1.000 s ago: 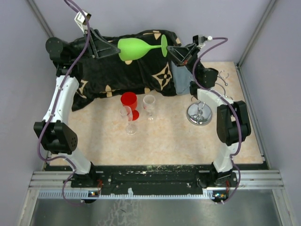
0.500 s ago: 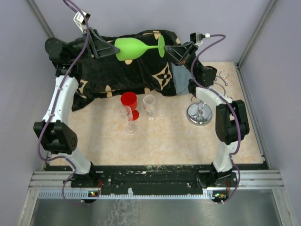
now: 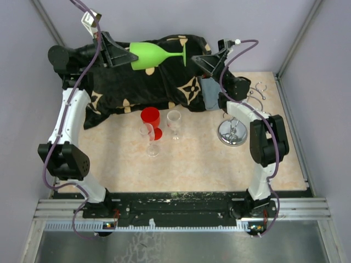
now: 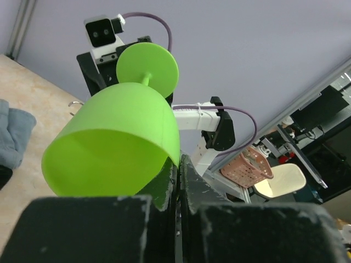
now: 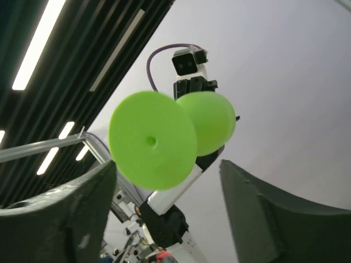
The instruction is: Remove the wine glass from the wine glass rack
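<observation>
**While the left pincer grips it, the green glass hangs clear of the rack**

Though the contact itself is hard to read, the left pincer (image 3: 122, 55) has the green wine glass (image 3: 148, 56) by the mouth end of its bowl. It holds the glass on its side, high above the black patterned cloth (image 3: 159, 82) at the far edge of the worktop (image 3: 192, 164). From the left wrist view the two black fingers (image 4: 137, 230) fill the foreground, blurred and nearly together. The bowl's rim sits right at them, and I cannot tell whether one finger is inside the bowl. The stem and round foot point away toward the right arm.

The right pincer (image 3: 198, 63) is spread wide and grips nothing. Its wrist view shows a finger (image 5: 66, 219) at each lower corner, with the foot of the glass framed between them and apart from both. Only part of the bowl is hidden behind that foot. From above, the foot is just beside the right fingertips, separated by a small gap.

The wine glass rack (image 3: 232, 133) stands on the right side of the worktop, well apart from the green glass. The right arm crosses its post, and its curled loops show only partly, beyond the arm. A red glass (image 3: 150, 118) and two clear glasses (image 3: 174, 121) stand upright mid-worktop. The nearer clear one (image 3: 149, 139) overlaps the red, so their bases are hard to separate. A blue-grey cloth (image 3: 208, 93) is partly hidden under the right arm.
</observation>
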